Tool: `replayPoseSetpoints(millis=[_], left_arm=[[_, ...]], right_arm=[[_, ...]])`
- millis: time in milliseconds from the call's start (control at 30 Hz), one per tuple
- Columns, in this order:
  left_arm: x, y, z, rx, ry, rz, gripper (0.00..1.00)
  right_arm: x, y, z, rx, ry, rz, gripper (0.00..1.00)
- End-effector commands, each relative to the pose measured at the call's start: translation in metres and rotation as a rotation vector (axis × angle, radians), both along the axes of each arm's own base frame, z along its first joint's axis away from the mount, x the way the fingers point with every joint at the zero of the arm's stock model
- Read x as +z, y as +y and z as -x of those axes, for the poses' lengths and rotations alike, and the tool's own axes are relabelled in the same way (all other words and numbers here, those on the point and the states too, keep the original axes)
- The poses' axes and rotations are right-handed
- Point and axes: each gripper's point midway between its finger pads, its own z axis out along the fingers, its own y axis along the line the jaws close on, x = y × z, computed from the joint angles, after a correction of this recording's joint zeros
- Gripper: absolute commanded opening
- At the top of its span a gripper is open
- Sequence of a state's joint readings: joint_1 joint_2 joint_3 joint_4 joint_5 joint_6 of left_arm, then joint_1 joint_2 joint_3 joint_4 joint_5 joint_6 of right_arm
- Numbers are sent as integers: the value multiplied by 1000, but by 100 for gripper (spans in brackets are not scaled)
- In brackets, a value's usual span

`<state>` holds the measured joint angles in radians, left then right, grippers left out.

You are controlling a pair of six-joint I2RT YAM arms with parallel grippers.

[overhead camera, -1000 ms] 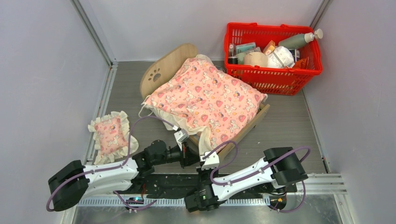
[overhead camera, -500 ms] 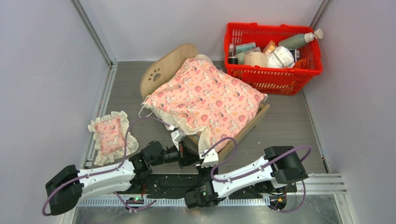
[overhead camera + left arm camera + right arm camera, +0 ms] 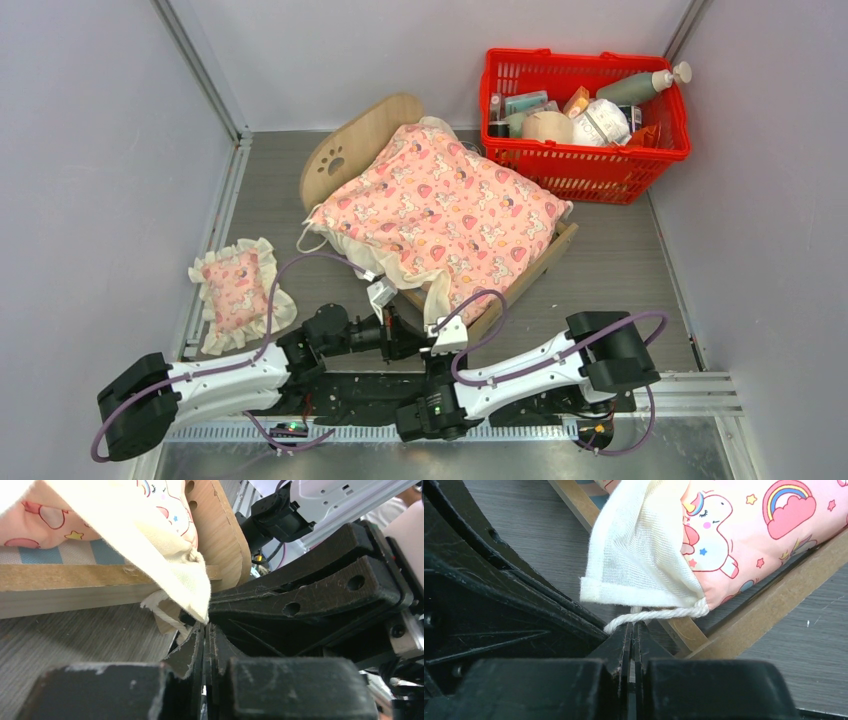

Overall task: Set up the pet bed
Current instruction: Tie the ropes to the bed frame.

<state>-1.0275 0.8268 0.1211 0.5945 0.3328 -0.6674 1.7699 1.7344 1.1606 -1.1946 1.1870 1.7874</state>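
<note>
My right gripper (image 3: 630, 630) pinched the cord (image 3: 659, 614) of the blanket (image 3: 440, 205) covering the pet bed (image 3: 350, 145); my left gripper (image 3: 205, 630) was pressed together at its frill (image 3: 185, 580), grasp unclear.

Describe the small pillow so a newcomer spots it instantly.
Start at the wooden bed in the middle. The pillow lies flat on the table left of it, apart, near the left wall. Same pink print and cream frill as the blanket on the bed, but far smaller.
</note>
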Motion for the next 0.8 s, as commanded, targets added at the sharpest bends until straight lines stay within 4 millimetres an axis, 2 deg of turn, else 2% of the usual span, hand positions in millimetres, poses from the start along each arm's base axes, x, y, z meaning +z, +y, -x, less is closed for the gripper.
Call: replayPoseSetpoints(millis=[0,133,267,533,667,767], left_arm=[[9,-2,2,-5,3,38,10],[8,0,0,18,31,26,22],[1,10,-11,122,97,-2,29],[10,45,-45,409,160,12,42],[2,49,-53,435,170,2,45],[-4,41,-50,361,234,-5,44]], right_arm=[[14,1,-11,41,-101,8,5],[17,1,-15,86,-169,94,5],[20,-6,-19,89,-206,108,5],[19,-8,-21,89,-218,97,5],[19,-11,-21,86,-218,85,5],[18,-13,-22,82,-214,72,5]])
